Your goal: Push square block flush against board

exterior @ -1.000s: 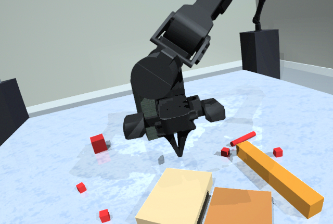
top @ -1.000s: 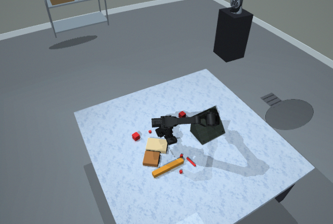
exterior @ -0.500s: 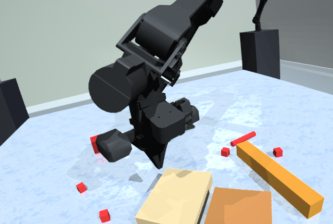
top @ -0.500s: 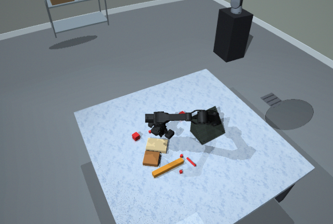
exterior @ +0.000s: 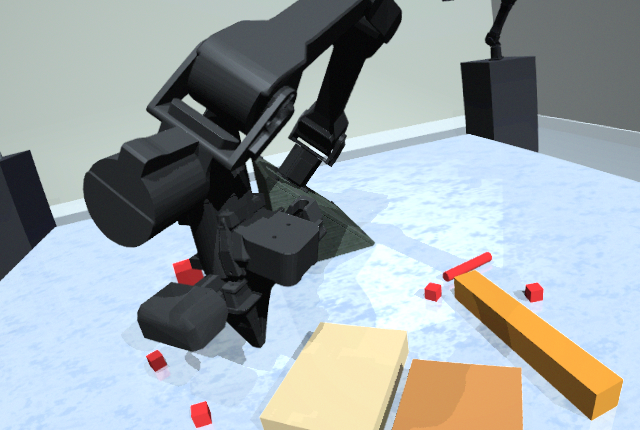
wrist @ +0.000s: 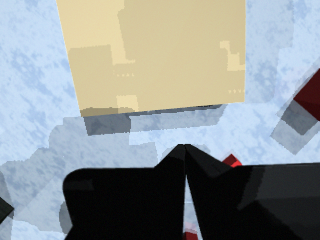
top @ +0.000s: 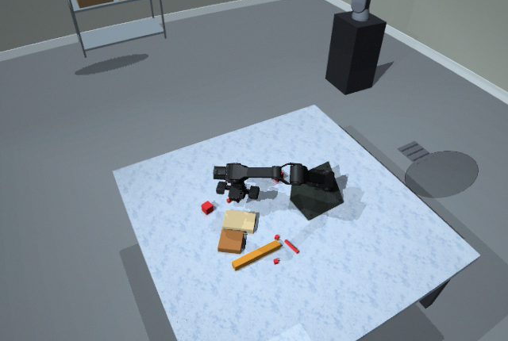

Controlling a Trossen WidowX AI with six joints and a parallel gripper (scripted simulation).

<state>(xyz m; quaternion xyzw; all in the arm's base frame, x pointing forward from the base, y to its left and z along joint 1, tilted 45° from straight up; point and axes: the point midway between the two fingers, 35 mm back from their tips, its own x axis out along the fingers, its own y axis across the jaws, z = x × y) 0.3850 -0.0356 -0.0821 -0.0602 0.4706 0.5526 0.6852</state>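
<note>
The cream rectangular board (top: 239,220) (exterior: 341,368) (wrist: 165,60) lies flat. The brown square block (top: 231,241) (exterior: 462,394) lies flat along one of its long sides. In the exterior view a narrow dark strip shows between them; I cannot tell whether they touch. In the top view their left ends look roughly in line. My gripper (top: 236,200) (exterior: 259,345) (wrist: 183,150) is shut and empty. Its tips are beside the board's far long side in the top view, apart from it. In the wrist view bare table shows between the tips and the board's near edge.
An orange bar (top: 256,255) (exterior: 537,342) lies near the block. A red rod (top: 291,246) (exterior: 467,266) and small red cubes (top: 275,261) (exterior: 433,291) lie around its far end. A larger red cube (top: 207,208) (wrist: 310,97) lies left of the board in the top view. Another red cube (exterior: 188,272) is partly behind the arm.
</note>
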